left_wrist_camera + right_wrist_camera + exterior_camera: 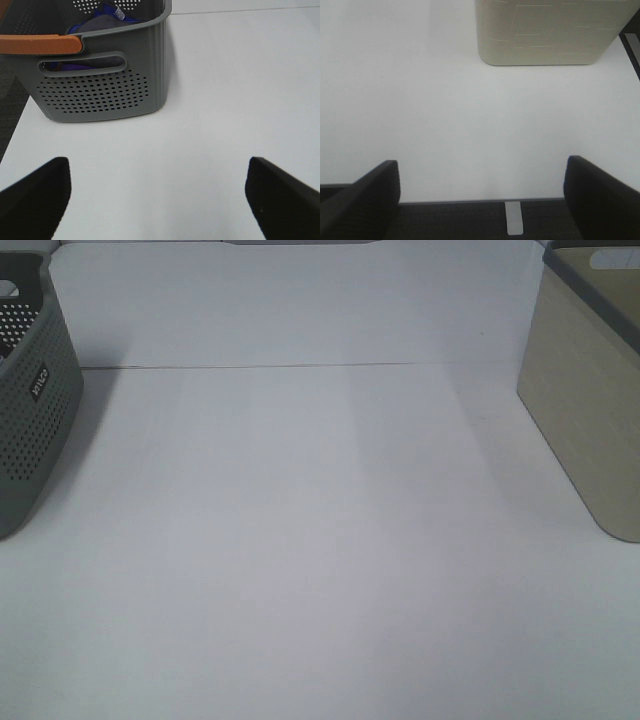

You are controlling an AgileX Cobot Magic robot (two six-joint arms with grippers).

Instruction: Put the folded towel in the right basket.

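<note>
Left tool (157, 197) wide, empty, low over table (225, 100), facing grey basket (100, 95); right tool (480, 200) wide, empty, facing beige basket (545, 35).

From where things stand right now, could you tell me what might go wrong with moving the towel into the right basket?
1. The towel is not visible on the table; only bluish cloth shows inside the grey perforated basket, so a grasp would probably have to go in over its rim, and the left gripper could catch it.
2. The beige basket is cut off at the frame edge, so its opening is hard to judge for the drop.
3. Both grippers, including the right gripper, are open and hold nothing.
</note>
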